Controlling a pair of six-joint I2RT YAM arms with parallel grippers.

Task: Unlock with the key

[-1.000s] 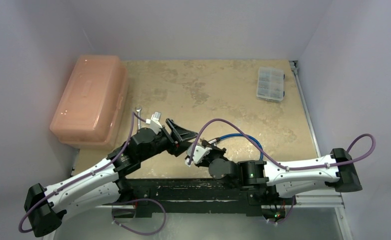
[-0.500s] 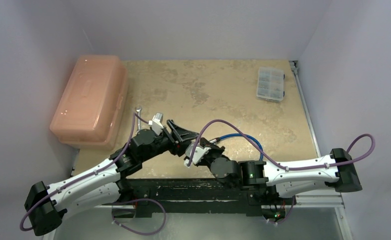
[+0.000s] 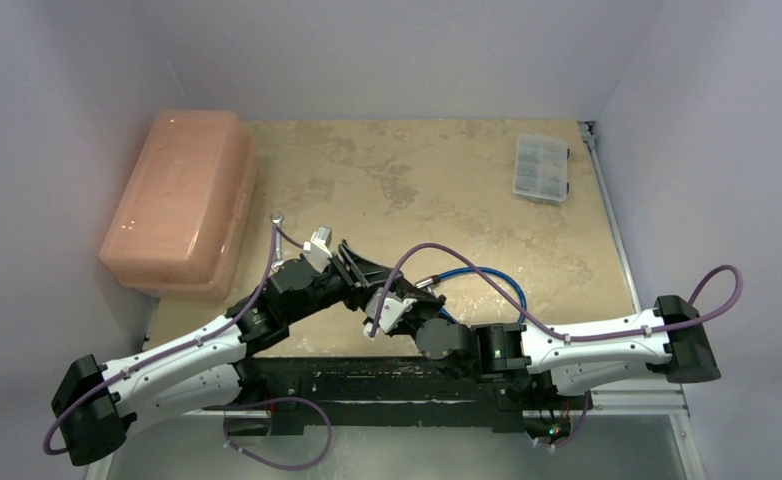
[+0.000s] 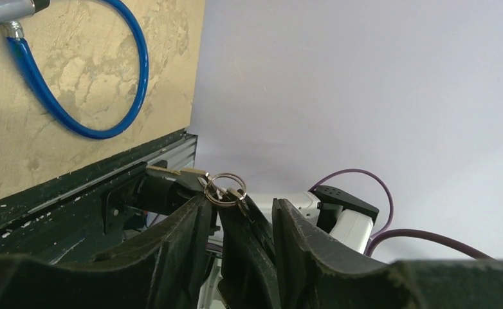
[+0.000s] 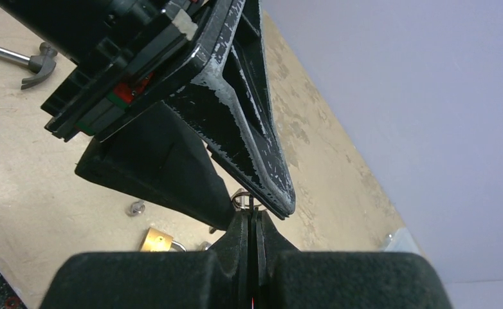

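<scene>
Key sits on its ring — R gripper pinched shut on ring; L gripper approx. half-wide, jaws either side of R's tips.

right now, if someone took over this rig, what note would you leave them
Right gripper: shut, pinching the key by its ring, off the table.
Left gripper: open, jaws either side of the right's fingertips, gripping nothing.
Brass padlock: lying on the table below, untouched.
Done: key lifted. Left: get key into the padlock, turn it.
</scene>
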